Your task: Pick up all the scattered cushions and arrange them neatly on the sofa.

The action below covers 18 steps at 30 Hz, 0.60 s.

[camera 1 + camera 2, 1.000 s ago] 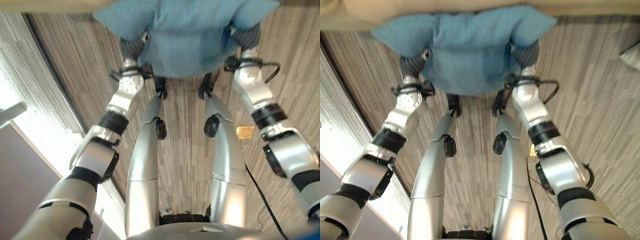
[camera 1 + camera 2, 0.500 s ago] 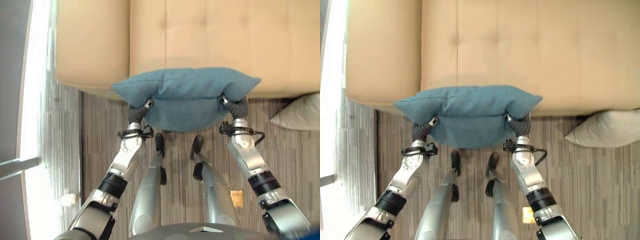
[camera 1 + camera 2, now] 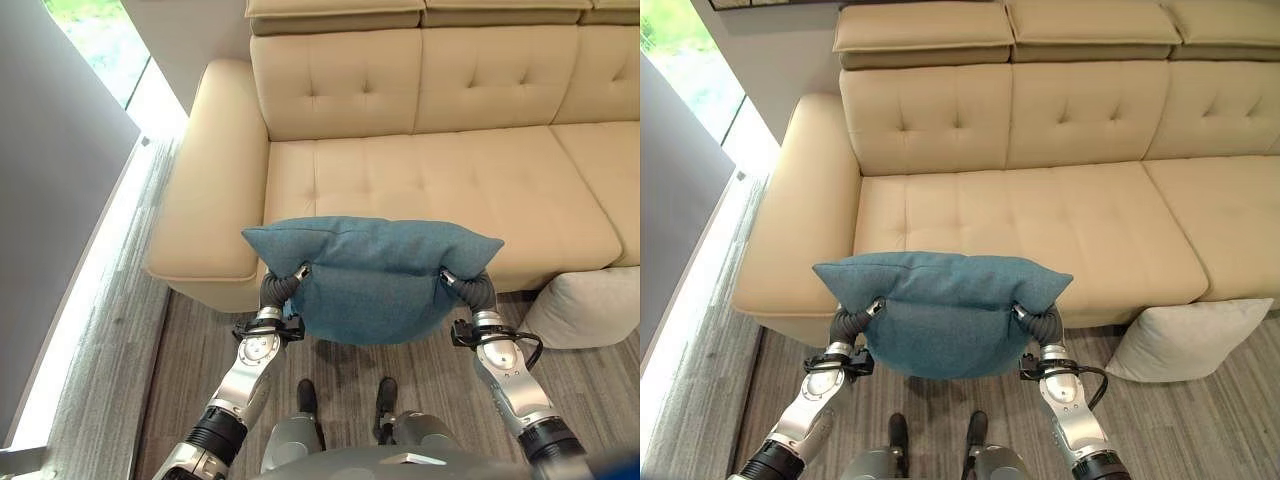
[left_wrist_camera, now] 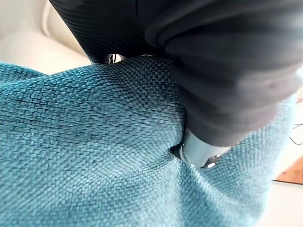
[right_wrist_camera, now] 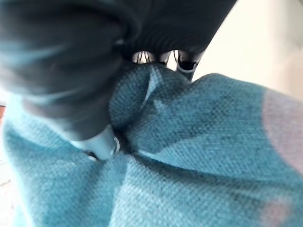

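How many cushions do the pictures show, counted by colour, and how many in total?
Blue cushion, held up in front of the sofa by the left hand and the right hand: 1
Light grey cushion, on the floor against the sofa: 1
Total: 2

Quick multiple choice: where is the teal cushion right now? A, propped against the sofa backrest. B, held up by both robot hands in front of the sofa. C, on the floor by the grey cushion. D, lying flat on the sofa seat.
B: the teal cushion hangs off the floor, pinched at its sides by the left hand and right hand, just before the sofa seat's front edge.
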{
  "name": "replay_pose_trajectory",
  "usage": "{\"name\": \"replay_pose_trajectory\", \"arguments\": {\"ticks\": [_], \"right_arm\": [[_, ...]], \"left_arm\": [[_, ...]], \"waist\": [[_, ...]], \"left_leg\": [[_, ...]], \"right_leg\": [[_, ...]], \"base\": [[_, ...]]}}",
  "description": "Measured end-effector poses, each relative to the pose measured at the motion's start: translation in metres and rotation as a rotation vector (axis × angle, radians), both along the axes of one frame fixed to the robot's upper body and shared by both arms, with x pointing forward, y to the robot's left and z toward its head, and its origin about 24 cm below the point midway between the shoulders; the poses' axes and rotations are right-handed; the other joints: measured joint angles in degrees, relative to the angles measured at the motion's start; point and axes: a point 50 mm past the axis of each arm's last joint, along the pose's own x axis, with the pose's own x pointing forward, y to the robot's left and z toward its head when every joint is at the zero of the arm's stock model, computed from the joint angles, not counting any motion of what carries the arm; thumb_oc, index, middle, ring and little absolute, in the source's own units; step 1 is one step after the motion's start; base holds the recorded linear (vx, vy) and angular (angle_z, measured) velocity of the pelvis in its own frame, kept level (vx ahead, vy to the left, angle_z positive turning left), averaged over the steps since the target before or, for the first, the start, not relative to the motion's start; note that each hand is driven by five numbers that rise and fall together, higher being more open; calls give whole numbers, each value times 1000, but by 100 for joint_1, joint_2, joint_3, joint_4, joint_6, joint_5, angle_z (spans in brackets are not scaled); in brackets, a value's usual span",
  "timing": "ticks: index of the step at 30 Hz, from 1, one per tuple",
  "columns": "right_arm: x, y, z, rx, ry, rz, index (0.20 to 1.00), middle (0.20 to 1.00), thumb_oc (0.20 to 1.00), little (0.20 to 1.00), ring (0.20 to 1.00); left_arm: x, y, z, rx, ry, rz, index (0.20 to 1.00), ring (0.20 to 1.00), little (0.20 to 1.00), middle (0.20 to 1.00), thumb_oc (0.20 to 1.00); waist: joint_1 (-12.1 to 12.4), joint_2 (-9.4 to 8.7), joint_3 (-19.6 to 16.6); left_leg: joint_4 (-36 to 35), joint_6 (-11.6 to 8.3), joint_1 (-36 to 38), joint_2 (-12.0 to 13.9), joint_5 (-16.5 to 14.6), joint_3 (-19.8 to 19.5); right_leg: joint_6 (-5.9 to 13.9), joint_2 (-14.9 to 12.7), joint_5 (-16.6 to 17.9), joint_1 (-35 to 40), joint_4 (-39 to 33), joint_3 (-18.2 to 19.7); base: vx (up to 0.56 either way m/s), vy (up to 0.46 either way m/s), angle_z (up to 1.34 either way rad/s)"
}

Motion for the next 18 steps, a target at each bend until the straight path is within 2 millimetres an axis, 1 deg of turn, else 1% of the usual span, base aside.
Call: {"name": "replay_pose_trajectory", "arguments": {"ticks": [1,2,3,4,5,6,7,8,9,10,11,12,13,14,15,16,17,18], "right_arm": [[0,-1,1,-3,-5,-2,200,200,200,200,200],[0,-2,2,-6,-2,-5,200,200,200,200,200],[1,-3,2,-7,-3,-10,200,200,200,200,200],[2,-3,2,-8,5,-13,200,200,200,200,200],[3,-1,5,-6,-2,-7,200,200,200,200,200],[3,-1,11,-31,-29,11,200,200,200,200,200],[4,-4,16,-52,-46,19,200,200,200,200,200],[6,-4,20,-69,-60,25,200,200,200,200,200],[5,-3,22,-65,-69,27,200,200,200,200,200],[6,-3,24,-62,-77,26,200,200,200,200,200],[7,-4,25,-55,-85,20,200,200,200,200,200],[8,-4,28,-52,-97,19,200,200,200,200,200],[8,-4,28,-55,-97,27,200,200,200,200,200],[8,-1,30,-62,-105,37,200,200,200,200,200],[9,4,29,-44,-108,40,200,200,200,200,200],[9,9,28,-36,-106,53,200,200,200,200,200],[8,10,27,-42,-101,64,200,200,200,200,200],[8,11,27,-43,-97,70,200,200,200,200,200]], "left_arm": [[0,-1,0,2,1,-6,200,200,200,200,200],[0,-1,0,4,5,-10,200,200,200,200,200],[1,-2,0,6,9,-14,200,200,200,200,200],[2,-2,0,15,15,-18,200,200,200,200,200],[1,1,-1,28,24,-15,200,200,200,200,200],[-1,2,-3,31,31,-14,200,200,200,200,200],[-1,1,-2,30,28,-21,200,200,200,200,200],[-2,1,-2,34,25,-26,200,200,200,200,200],[-3,2,-1,40,19,-29,200,200,200,200,200],[-3,2,0,54,14,-33,200,200,200,200,200],[-3,3,1,58,9,-44,200,200,200,200,200],[-2,3,2,59,1,-49,200,200,200,200,200],[-2,6,5,78,-11,-55,200,200,200,200,200],[-1,10,7,89,-19,-52,200,200,200,200,200],[-1,11,8,91,-20,-46,200,200,200,200,200],[-2,15,7,77,-16,-16,200,200,200,200,200],[-1,17,9,78,-25,-11,200,200,200,200,200],[1,18,10,77,-31,-6,200,200,200,200,200]], "waist": [[22,-41,-17],[-14,-105,-52],[2,-121,-57],[36,-122,-59],[158,-105,-78],[227,7,-153],[135,131,-235],[168,142,-266],[86,85,-305],[96,80,-314],[109,115,-323],[142,254,-293],[93,231,-317],[147,214,-315],[254,216,-288],[360,381,-204],[342,390,-188],[331,351,-164]], "left_leg": [[66,-1,-160,-23,-147,-30],[-617,12,-161,-151,-163,59],[-1082,-11,-181,-186,-128,198],[-1225,-43,-174,-179,-100,233],[-1331,-12,-47,-146,-104,185],[-1359,49,310,-265,-135,171],[-1495,215,550,-341,-79,154],[-1814,488,785,-399,98,230],[-1876,779,892,-550,103,326],[-1955,866,987,-633,40,387],[-2084,982,1135,-730,-60,476],[-2094,1055,1237,-745,-53,527],[-2042,1175,1338,-889,-159,551],[-2005,1266,1401,-991,-242,585],[-1959,1329,1456,-1046,-367,665],[-1968,1314,1564,-1054,-431,789],[-1982,1255,1576,-1063,-469,767],[-1979,1201,1602,-1060,-506,697]], "right_leg": [[31,3,-28,41,-98,32],[76,8,-49,118,-348,76],[60,41,-38,126,-362,107],[136,114,33,140,-357,204],[149,192,70,139,-276,438],[120,185,55,243,-284,564],[124,200,51,238,-209,610],[200,170,-1,185,-60,797],[334,25,-41,213,-9,837],[394,-71,-102,160,182,890],[499,-192,-254,-46,705,908],[672,-334,-430,-511,1820,889],[954,-643,-605,-1046,3066,896],[1055,-823,-495,-1285,3487,906],[1196,-986,-327,-1543,3901,876],[1090,-1162,-560,-1771,4000,667],[1093,-1110,-586,-1693,3050,670],[1074,-1018,-523,-1651,2310,728]], "base": [[322,72,-6],[316,139,-8],[346,174,-3],[312,167,-48],[406,274,-110],[310,222,-119],[346,303,-110],[172,176,-56],[265,297,-52],[180,232,-33],[165,236,-30],[107,185,-7],[141,173,7],[150,105,-3],[222,-18,-47],[264,-151,-44],[279,-190,-23],[233,-189,14]]}}
